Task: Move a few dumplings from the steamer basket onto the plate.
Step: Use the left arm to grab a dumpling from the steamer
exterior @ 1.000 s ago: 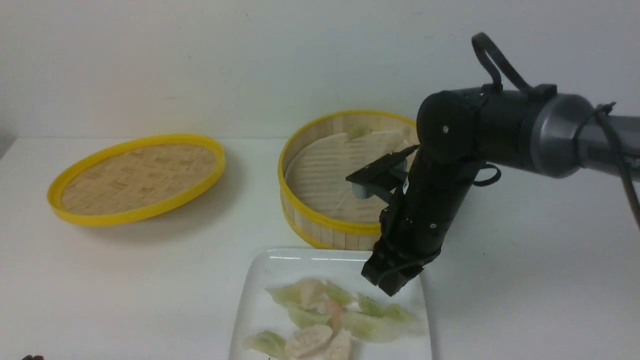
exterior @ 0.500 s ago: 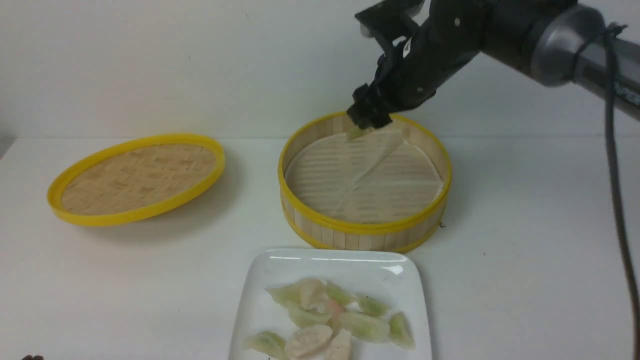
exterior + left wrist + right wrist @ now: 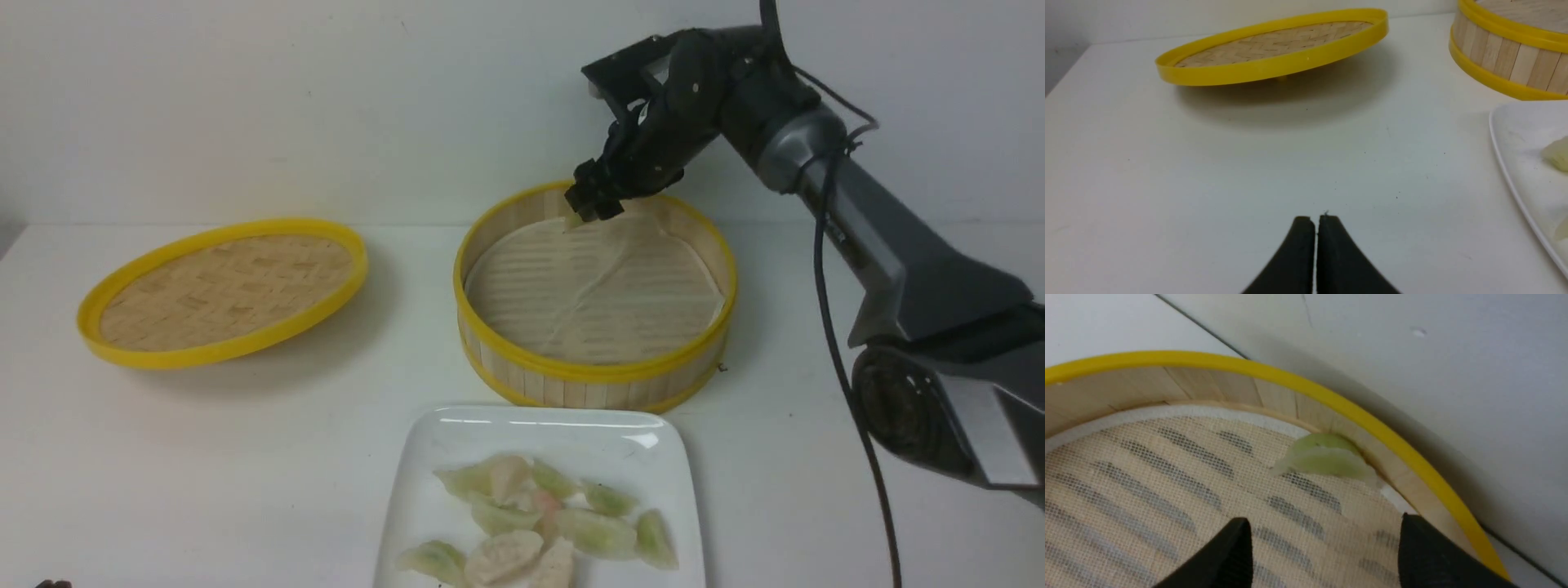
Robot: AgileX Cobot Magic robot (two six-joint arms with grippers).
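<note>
White glossy plate (image 3: pixel 531 420) sits nearest, on the pale table (image 3: pixel 245 457); heap of dumplings in its near half, pieces touching one another; several green dumplings (image 3: pixel 600 532) mixed with pinkish dumplings (image 3: pixel 500 557); one green piece lies at the heap's right end, near the plate's right edge.

Left gripper (image 3: pixel 1315 228) is low over the table, left of the plate; fingers pressed together, nothing between them; cannot tell whether the tips touch the table.

Steamer basket (image 3: pixel 596 377) stands just behind the plate; yellow rims, slat wall; cannot tell whether basket and plate touch; creased white cloth liner (image 3: pixel 596 294) covers the floor.

Lid (image 3: pixel 220 290) is left of the basket, well apart from it; woven inside faces up; it sits tilted, not flat, with a shadow under it.

One green dumpling (image 3: pixel 1327 459) lies on the liner, tucked against the basket's far inner wall.

Right gripper (image 3: pixel 1323 539) hangs over the basket's far rim, pointing down into it; fingers (image 3: pixel 1237 547) spread wide, holding nothing; in the right wrist view the dumpling lies just beyond the fingertips, not touched; from the front the gripper hides most of it.

Plain light wall (image 3: pixel 326 98) stands right behind the basket.
</note>
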